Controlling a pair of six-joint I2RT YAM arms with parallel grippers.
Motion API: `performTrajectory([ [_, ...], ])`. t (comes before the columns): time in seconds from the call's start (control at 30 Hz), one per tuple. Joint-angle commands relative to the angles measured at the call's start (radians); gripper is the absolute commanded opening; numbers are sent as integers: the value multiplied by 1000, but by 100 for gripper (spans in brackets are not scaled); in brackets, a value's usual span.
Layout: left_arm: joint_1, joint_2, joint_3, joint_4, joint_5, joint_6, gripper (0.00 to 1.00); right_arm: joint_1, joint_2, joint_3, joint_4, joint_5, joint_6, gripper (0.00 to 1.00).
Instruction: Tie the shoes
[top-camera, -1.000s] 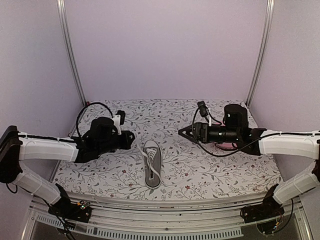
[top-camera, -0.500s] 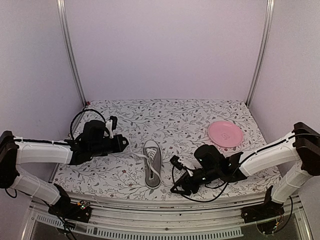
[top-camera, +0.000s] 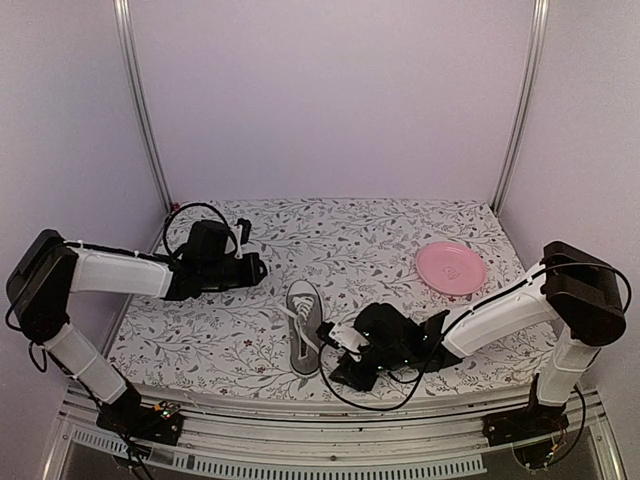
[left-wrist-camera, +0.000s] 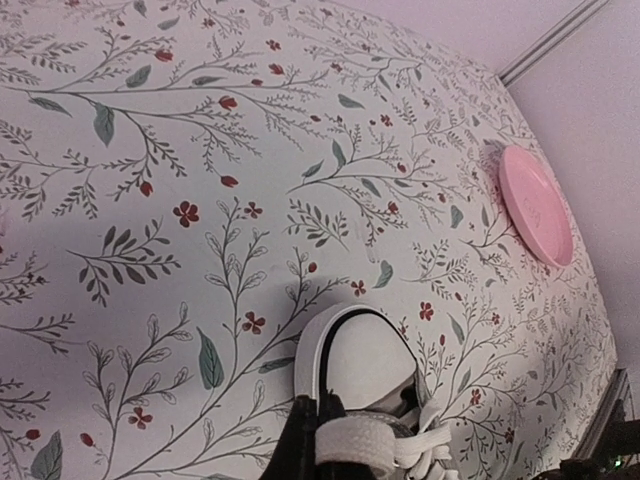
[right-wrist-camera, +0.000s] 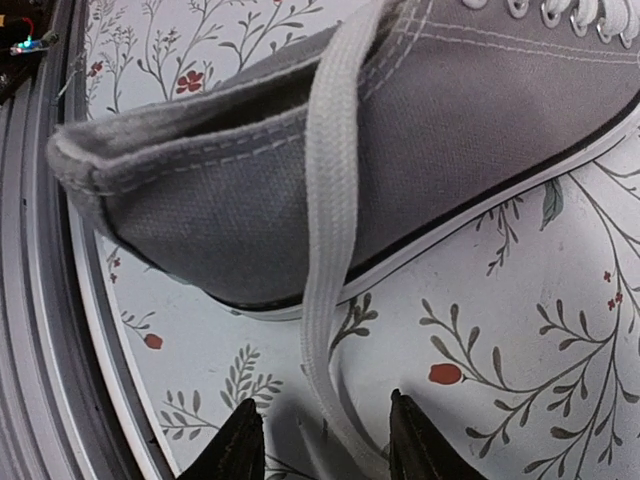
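One grey shoe (top-camera: 304, 338) is lying near the front middle of the flowered worktop (top-camera: 380, 230), toe pointing to the back wall, and a white lace (right-wrist-camera: 325, 230) is hanging over its side. The right gripper (right-wrist-camera: 325, 445) is sitting low beside the heel with its fingers apart, and the lace is running between them without being squeezed. The left gripper (top-camera: 258, 270) is hovering left of the shoe, and it is closed, while the pink plate (top-camera: 451, 267) is sitting well apart on the right.

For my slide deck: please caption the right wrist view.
Open right fingers straddle the loose white lace hanging over the grey sneaker.
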Motion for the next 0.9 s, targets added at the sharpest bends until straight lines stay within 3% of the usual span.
performTrajectory([
  [0.0, 16, 97, 76, -29, 48, 48, 0, 7, 39, 32, -31, 84, -57, 39],
  [0.03, 17, 120, 89, -31, 54, 49, 1, 7, 41, 32, -30, 92, -58, 36],
  [0.13, 23, 172, 118, -52, 57, 45, 39, 7, 43, 34, -28, 119, -45, 22],
  [0.2, 24, 178, 116, -62, 43, 33, 62, 7, 40, 33, -21, 144, -29, 4],
  [0.27, 25, 140, 80, -80, 6, 15, 81, 9, 22, 27, -10, 177, 21, 2],
  [0.37, 26, 75, 31, -108, -31, -7, 89, 8, -6, 23, -4, 201, 64, 2],
  [0.5, 24, -41, -67, -103, -15, -74, 88, 7, -34, 26, -6, 219, 108, 2],
  [0.6, 25, -124, -144, -19, 76, -133, 66, 6, -40, 28, -3, 213, 127, 2],
  [0.7, 26, -183, -174, 0, 135, -164, 54, 6, -42, 30, -2, 210, 135, 2],
  [0.77, 26, -202, -176, -10, 191, -165, 38, 6, -42, 33, -2, 205, 138, 2],
  [0.87, 26, -216, -188, -18, 285, -181, 32, 6, -46, 33, -1, 192, 144, 2],
])
